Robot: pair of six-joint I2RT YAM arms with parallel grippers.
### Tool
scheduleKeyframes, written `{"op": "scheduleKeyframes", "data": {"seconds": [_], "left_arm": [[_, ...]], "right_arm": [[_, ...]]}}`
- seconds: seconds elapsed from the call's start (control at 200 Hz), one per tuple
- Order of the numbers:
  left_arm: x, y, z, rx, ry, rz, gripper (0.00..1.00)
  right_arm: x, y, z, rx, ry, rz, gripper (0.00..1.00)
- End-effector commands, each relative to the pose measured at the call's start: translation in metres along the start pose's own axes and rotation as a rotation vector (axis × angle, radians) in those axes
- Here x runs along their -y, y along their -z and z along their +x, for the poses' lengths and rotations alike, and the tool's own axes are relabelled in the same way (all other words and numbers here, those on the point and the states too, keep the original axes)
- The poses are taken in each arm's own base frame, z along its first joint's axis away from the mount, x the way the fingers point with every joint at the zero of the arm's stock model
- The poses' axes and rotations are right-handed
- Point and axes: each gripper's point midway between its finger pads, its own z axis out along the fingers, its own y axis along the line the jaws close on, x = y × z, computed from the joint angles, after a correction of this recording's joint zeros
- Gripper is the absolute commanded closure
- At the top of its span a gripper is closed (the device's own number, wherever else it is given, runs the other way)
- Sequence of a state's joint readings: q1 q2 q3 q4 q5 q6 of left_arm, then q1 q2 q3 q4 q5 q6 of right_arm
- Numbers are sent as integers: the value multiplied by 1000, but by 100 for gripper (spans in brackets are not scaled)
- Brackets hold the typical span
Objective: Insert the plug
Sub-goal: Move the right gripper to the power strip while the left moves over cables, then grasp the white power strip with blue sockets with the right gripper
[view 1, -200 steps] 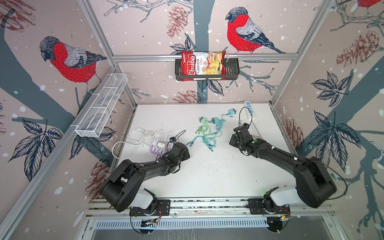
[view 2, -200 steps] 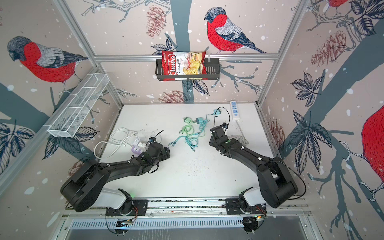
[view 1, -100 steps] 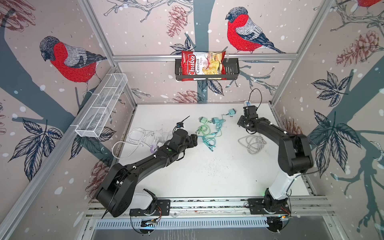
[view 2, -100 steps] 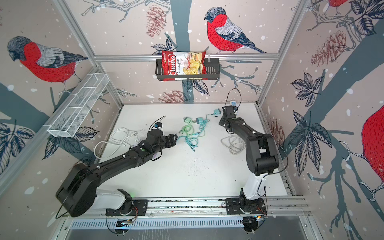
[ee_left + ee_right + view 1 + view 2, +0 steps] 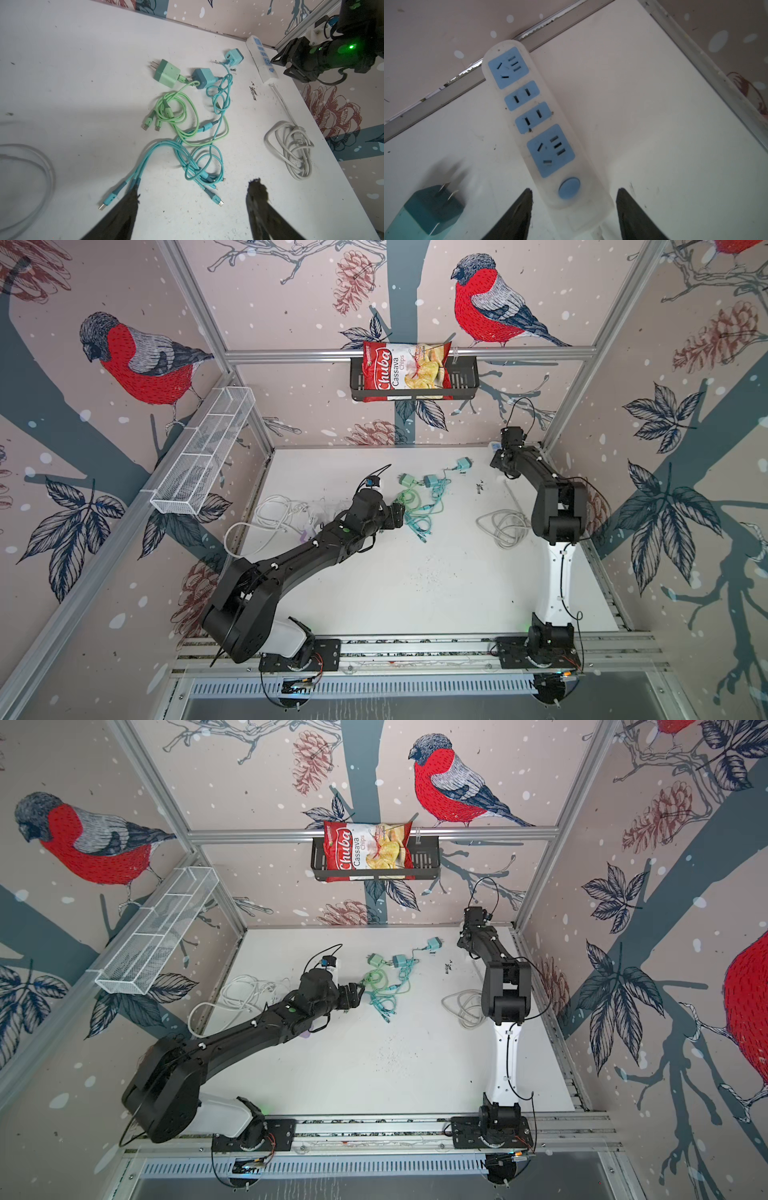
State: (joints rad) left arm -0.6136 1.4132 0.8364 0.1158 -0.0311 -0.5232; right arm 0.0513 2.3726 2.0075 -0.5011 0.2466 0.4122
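Observation:
The white power strip with blue sockets lies in the back right corner, empty. My right gripper is open, its fingers on either side of the strip's switch end without touching it. A teal plug lies beside the strip, prongs bare. In the left wrist view this teal plug, a darker teal plug and a green plug lie with tangled cables. My left gripper is open and empty, just short of the cables. In a top view the left gripper sits beside the tangle.
A coiled white cord from the strip lies by the right arm. More white cables lie at the left. A chips bag sits in a black basket on the back wall. A wire basket hangs on the left wall.
The right arm swung from the table's middle to the back right corner over the power strip. The left arm reached forward to the green and teal cables. Both jaws widened a little.

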Motion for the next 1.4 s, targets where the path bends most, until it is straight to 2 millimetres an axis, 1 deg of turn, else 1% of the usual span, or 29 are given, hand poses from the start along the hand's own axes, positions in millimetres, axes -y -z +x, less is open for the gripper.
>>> {"op": "scheduleKeyframes", "data": {"seconds": [0.0, 0.075, 0.125, 0.225, 0.335, 0.42, 0.585, 0.69, 0.78, 0.82, 0.86, 0.905, 0.93, 0.99, 1.086, 1.106, 1.116, 1.121, 1.126, 1.136, 1.141, 1.151, 1.156, 1.161, 1.166, 1.171, 1.256, 1.316, 1.396], "left_arm": [[-7, 6, -8, 53, -29, -33, 19], [-8, 8, -11, 71, -25, -41, 19], [-9, 9, -12, 78, -25, -45, 19], [-11, 11, -15, 92, -18, -52, 19], [-12, 14, -16, 99, -15, -57, 19], [-12, 14, -17, 102, -13, -56, 19], [-11, 14, -16, 94, -11, -49, 18], [-11, 15, -16, 89, -6, -49, 18], [-13, 16, -14, 90, -1, -50, 18], [-14, 17, -14, 90, 1, -53, 18], [-14, 17, -13, 89, -1, -53, 18], [-16, 18, -11, 84, 1, -57, 18], [-15, 18, -11, 83, 0, -57, 18], [-17, 18, -8, 77, 3, -62, 18], [-18, 20, -5, 75, 9, -58, 18], [-18, 21, -4, 75, 9, -55, 18], [-19, 21, -3, 75, 9, -55, 18], [-19, 21, -3, 75, 7, -56, 18], [-19, 22, -2, 75, 7, -57, 18], [-20, 22, -2, 76, 8, -57, 18], [-20, 22, -3, 78, 9, -58, 18], [-21, 23, -2, 77, 9, -59, 18], [-21, 23, -2, 77, 10, -59, 18], [-21, 23, -2, 78, 10, -60, 18], [-21, 23, -2, 78, 10, -62, 17], [-22, 24, -2, 79, 10, -63, 17], [-25, 28, 3, 74, 13, -69, 17], [-26, 31, 7, 60, 8, -70, 17], [-30, 35, 13, 42, 3, -82, 17]], "right_arm": [[-9, -6, 9, -66, 103, -73, 31], [-9, -11, 11, -94, 129, -106, 31], [-8, -14, 14, -109, 140, -128, 29], [5, -20, 14, -116, 145, -106, 27], [12, -25, 14, -112, 171, -80, 25], [11, -29, 15, -115, 183, -88, 24], [1, -38, 20, -131, 197, -112, 24], [5, -46, 29, -149, 193, -77, 25], [8, -51, 38, -174, 190, -59, 29], [9, -51, 40, -179, 185, -52, 33], [8, -49, 42, -183, 184, -56, 42], [8, -47, 43, -185, 178, -56, 56], [8, -44, 42, -182, 174, -58, 63], [8, -36, 41, -175, 169, -63, 74], [5, -15, 36, -158, 178, -69, 83], [5, -9, 36, -156, 186, -69, 85], [3, -3, 31, -144, 189, -75, 86], [4, -4, 36, -153, 192, -70, 87], [4, -3, 36, -152, 196, -69, 87], [3, 4, 31, -137, 198, -72, 88], [4, 3, 36, -147, 202, -68, 88], [4, 6, 35, -142, 207, -68, 88], [3, 11, 30, -129, 206, -71, 89], [3, 13, 30, -127, 208, -70, 89], [4, 11, 35, -137, 214, -65, 89], [2, 18, 29, -121, 213, -70, 89], [2, 52, 31, -76, 256, -63, 91], [1, 76, 37, -52, 284, -74, 91], [-6, 105, 58, -40, 350, -104, 91]]}}
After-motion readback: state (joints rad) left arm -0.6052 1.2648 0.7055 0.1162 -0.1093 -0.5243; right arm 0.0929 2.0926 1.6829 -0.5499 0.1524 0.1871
